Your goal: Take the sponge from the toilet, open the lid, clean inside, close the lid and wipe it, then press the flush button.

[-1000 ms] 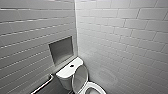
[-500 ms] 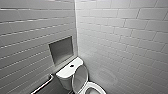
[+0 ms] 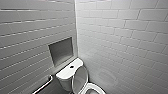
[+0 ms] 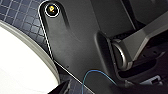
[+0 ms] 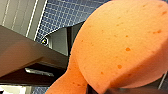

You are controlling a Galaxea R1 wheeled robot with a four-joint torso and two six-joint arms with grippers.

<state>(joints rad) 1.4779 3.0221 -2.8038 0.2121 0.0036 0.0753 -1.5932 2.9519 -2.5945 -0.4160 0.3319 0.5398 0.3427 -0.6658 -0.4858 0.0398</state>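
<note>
The sponge [image 5: 120,42] bulges, pinched at the right end effector [image 5: 100,90]; lid [image 3: 80,76] raised.

You are facing a corner where two walls of pale grey oblong tiles meet, the left wall [image 3: 30,37] and the right wall [image 3: 125,37]. A dark rectangular niche [image 3: 61,51] is set into the left wall, and lower down on that wall you can see a silvery grab bar [image 3: 45,85] running at a slant. The wrist views show you a floor [image 4: 15,17] of small dark blue square tiles with pale joints.
</note>
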